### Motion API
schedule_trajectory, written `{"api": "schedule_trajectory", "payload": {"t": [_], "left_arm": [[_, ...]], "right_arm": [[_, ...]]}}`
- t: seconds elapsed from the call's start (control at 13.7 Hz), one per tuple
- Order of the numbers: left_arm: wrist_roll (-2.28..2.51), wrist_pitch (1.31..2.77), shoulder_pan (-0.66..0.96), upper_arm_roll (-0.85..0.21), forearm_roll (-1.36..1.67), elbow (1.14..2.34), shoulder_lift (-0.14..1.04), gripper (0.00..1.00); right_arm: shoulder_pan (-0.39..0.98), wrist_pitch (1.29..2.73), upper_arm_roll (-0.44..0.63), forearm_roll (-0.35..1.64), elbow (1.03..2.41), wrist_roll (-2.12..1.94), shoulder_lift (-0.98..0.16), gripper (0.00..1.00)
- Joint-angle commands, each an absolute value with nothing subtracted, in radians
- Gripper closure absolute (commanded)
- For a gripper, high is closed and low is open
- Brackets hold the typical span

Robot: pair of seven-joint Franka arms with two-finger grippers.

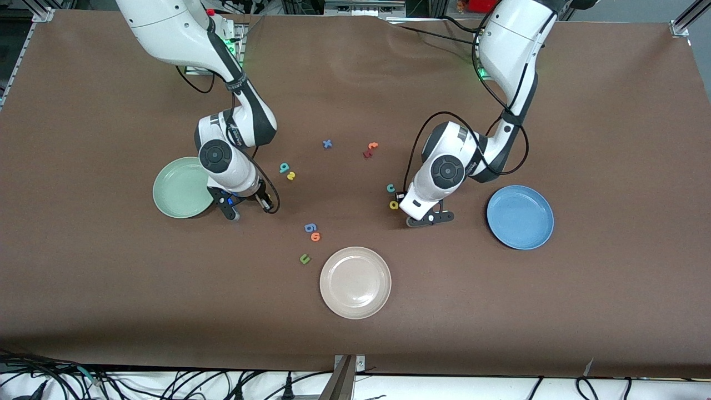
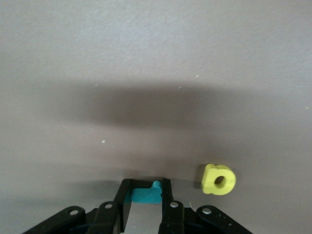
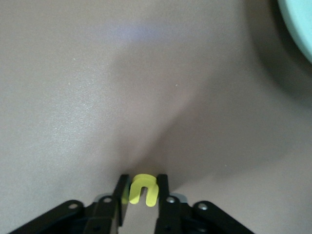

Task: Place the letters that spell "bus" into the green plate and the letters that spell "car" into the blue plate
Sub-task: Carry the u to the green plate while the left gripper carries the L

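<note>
2 grippers are down at the desk (image 1: 83, 289), and each is clenched on a foam letter. Your left gripper (image 2: 145, 195) pinches a teal letter (image 2: 146, 194) between its fingers; you cannot tell from the wrist view which letter it is. Just beside it lies the yellow "a" (image 2: 218, 179), also seen in the front view (image 1: 394, 205), with the teal "c" (image 1: 391, 188) close by, farther from the front camera. Your right gripper (image 3: 142, 191) grips the yellow "u" (image 3: 143, 189), low over the desk next to the green plate (image 1: 180, 187), whose rim shows at the edge of the right wrist view (image 3: 300, 27).

The blue plate (image 1: 520, 216) sits toward the left arm's end of the desk, with nothing in it that you can see; the green plate also looks bare. No brand or label can be read anywhere; the only writing is the letter shapes themselves.

Around the middle you have a teal piece (image 1: 284, 166) touching a yellow piece (image 1: 290, 176), a blue "x" (image 1: 327, 144), and an orange "t" (image 1: 372, 146) beside a dark red piece (image 1: 367, 154). Nearer the front camera lie a blue "6"-shaped piece (image 1: 310, 227), an orange "o" (image 1: 315, 237) and a dark green "u" (image 1: 304, 258), next to the beige plate (image 1: 355, 283). Black cables loop off both wrists.
</note>
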State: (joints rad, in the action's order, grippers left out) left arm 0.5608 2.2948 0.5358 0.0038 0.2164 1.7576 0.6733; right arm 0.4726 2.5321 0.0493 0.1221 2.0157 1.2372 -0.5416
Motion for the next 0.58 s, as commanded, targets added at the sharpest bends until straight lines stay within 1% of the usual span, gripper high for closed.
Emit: {"api": "schedule_trajectory", "payload": {"t": [0.0,0.07,0.15,0.29,0.36,0.51], "left_arm": [[0.542,2.092,0.502,0.037,0.192,1.653,0.652,0.89],[0.510,1.994,0.470,0.037,0.178,1.599,0.653,0.89],[0.450,1.908,0.436,0.038,0.172,1.571,0.652,0.89],[0.312,1.769,0.364,0.040,0.158,1.546,0.649,0.89],[0.266,1.729,0.339,0.040,0.129,1.546,0.628,0.89],[0.163,1.686,0.278,0.038,0.085,1.545,0.621,0.89]], "right_arm": [[0.476,2.540,0.052,0.121,2.051,1.224,-0.534,0.88],[0.476,2.534,0.052,0.121,2.049,1.223,-0.534,0.88],[0.476,2.533,0.052,0.120,2.046,1.221,-0.529,0.88],[0.474,2.519,0.055,0.121,2.040,1.197,-0.502,0.88],[0.469,2.469,0.064,0.121,2.027,1.177,-0.485,0.89],[0.468,2.311,0.104,0.121,1.981,1.099,-0.447,0.90]]}}
